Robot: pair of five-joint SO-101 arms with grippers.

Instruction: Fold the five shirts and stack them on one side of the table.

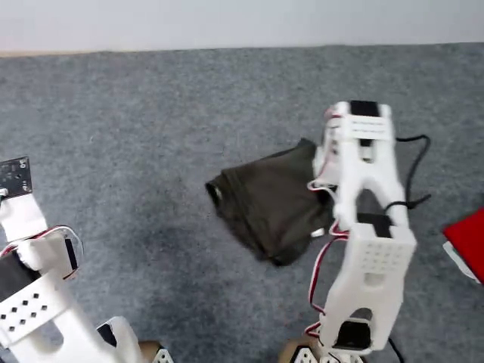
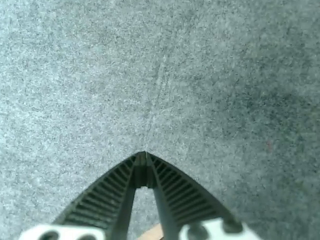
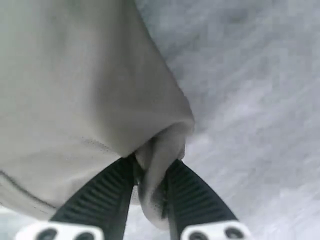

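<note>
Grey felt-like surface point(image 1: 136, 136), wide and flat. Dark shirt point(image 1: 265, 204), rumpled and partly folded, near the middle, just beside the right arm point(image 1: 367, 249). Right hand point(image 3: 150, 172) clamped on a bunched fold of shirt edge. Left hand point(image 2: 145, 156) closed, tips together, raised over bare surface, well apart from the shirt. Red item point(image 1: 469, 242) at the right edge.

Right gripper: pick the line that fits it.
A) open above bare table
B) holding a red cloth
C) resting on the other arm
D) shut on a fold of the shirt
D: in the right wrist view the right gripper pinches a fold of the shirt.
</note>
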